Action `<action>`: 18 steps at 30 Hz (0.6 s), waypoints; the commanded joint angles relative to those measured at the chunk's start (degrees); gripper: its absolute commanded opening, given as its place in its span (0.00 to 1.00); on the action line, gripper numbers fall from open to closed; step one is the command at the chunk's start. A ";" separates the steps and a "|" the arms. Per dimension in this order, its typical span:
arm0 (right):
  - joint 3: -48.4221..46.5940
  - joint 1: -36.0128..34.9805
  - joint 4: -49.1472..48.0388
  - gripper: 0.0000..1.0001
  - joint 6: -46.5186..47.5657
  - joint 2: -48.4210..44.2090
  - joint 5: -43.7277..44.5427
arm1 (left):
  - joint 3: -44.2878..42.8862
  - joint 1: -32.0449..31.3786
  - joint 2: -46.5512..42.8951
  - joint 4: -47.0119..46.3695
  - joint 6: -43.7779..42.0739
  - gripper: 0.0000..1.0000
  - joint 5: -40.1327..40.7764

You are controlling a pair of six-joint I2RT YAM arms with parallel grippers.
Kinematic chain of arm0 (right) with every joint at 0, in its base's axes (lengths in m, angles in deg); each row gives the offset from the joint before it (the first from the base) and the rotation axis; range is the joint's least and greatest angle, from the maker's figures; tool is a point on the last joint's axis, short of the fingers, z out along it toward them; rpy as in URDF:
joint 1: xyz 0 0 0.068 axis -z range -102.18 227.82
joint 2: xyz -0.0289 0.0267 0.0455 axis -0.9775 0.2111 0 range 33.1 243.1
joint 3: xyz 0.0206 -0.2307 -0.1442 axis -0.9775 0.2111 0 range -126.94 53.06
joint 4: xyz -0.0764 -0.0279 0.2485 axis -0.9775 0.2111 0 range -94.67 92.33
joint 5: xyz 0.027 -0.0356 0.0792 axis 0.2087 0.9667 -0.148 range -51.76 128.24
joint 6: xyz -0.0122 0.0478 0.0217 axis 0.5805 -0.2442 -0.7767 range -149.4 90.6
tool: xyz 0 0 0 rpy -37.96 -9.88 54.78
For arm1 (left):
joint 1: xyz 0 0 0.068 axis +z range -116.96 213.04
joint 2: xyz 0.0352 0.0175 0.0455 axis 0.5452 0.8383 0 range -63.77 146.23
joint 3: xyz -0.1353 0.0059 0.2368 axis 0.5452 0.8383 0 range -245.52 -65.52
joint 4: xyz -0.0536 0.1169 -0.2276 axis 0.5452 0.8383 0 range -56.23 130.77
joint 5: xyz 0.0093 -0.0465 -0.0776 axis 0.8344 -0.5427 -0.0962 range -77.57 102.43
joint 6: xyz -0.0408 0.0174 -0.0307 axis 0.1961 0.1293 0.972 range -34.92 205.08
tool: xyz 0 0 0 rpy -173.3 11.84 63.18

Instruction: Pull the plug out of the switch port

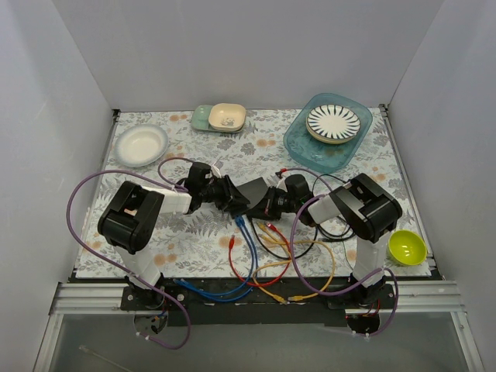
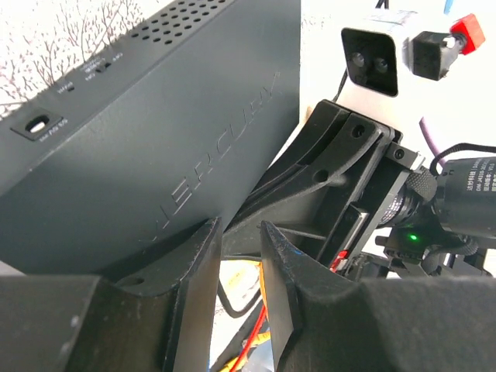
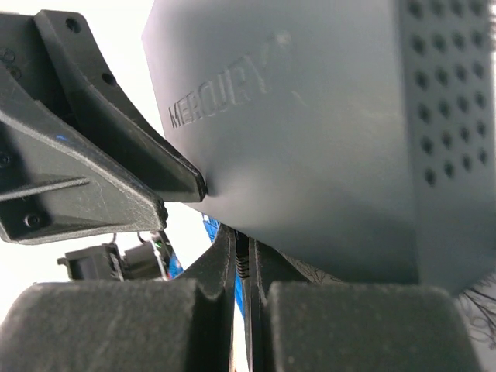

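On the leaf-print table mat (image 1: 194, 248) we find the black switch box (image 2: 155, 132) tilted between both arms, its port edge seemingly facing near, where the blue cable (image 1: 249, 246) trails. The left gripper (image 2: 239, 232) stands slightly parted beside it. The right gripper (image 3: 242, 256), beneath it, is pinched nearly closed, on what we cannot tell.

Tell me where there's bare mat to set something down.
Bare mat shows between the beige dish and the blue tray, and at the front left between the left arm and the blue cable. The middle is crowded: the black box, both arms and loose cables.
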State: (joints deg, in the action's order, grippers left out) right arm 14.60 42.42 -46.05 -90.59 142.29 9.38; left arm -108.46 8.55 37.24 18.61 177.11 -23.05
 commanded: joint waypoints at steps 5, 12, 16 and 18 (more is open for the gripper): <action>3.38 -3.27 11.06 0.01 11.26 2.70 -2.60 | 3.30 -0.03 1.82 3.73 0.17 0.28 3.14; 7.43 -3.27 13.69 0.01 15.74 1.12 -3.13 | 3.30 -0.03 2.61 2.77 0.87 0.28 3.49; 8.13 -3.19 14.84 0.01 17.51 1.03 -3.22 | 3.21 -0.03 3.40 2.15 1.31 0.28 3.49; 9.97 -2.92 14.40 0.01 16.98 -1.86 -1.21 | 3.12 -0.03 3.23 2.15 1.22 0.28 3.58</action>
State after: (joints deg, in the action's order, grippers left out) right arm 19.26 39.97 -46.27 -79.53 140.27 2.54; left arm -107.19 8.55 38.16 15.29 180.33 -24.80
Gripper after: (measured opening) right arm 0.058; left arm 0.279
